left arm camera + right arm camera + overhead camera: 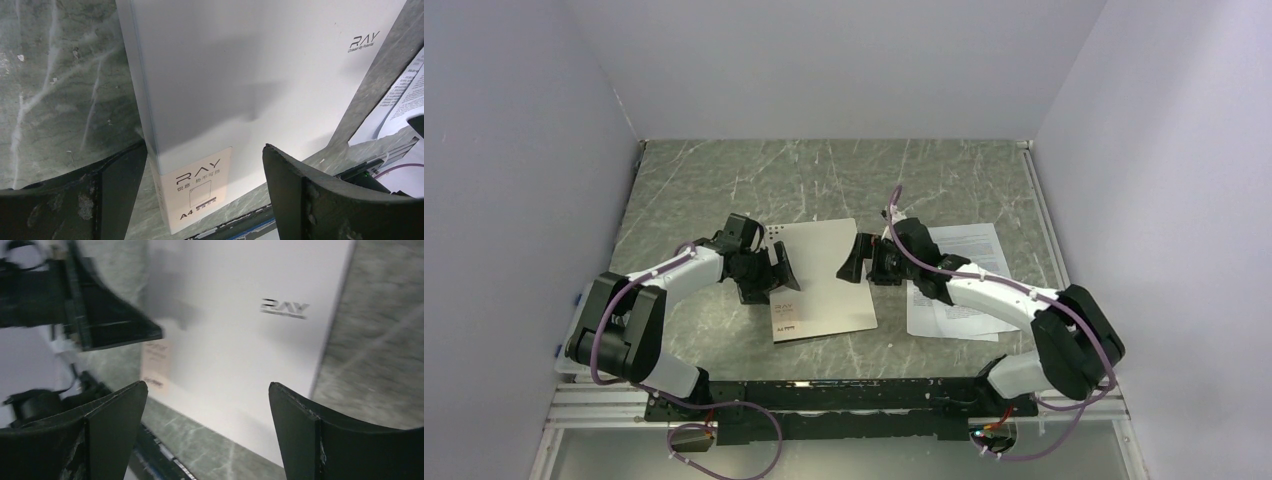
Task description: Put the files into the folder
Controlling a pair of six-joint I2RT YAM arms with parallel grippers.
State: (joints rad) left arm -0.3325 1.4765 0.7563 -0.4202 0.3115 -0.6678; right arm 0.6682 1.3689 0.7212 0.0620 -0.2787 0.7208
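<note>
top external: we see the folder lying closed on the table, directly between our left gripper and right gripper.
left gripper: jaws spread wide, holding nothing, poised at the folder's spine-side edge.
right gripper: jaws also wide apart and empty, at the opposite edge.
files: behind the right gripper, partly under its arm, outside the folder.
step: we judge the cover is not yet opened.
next move: catch the thin free edge and lift it while the other gripper steadies the folder.
hard to see: the right wrist view is blurred; we cannot tell whether any fingertip touches the cover.
</note>
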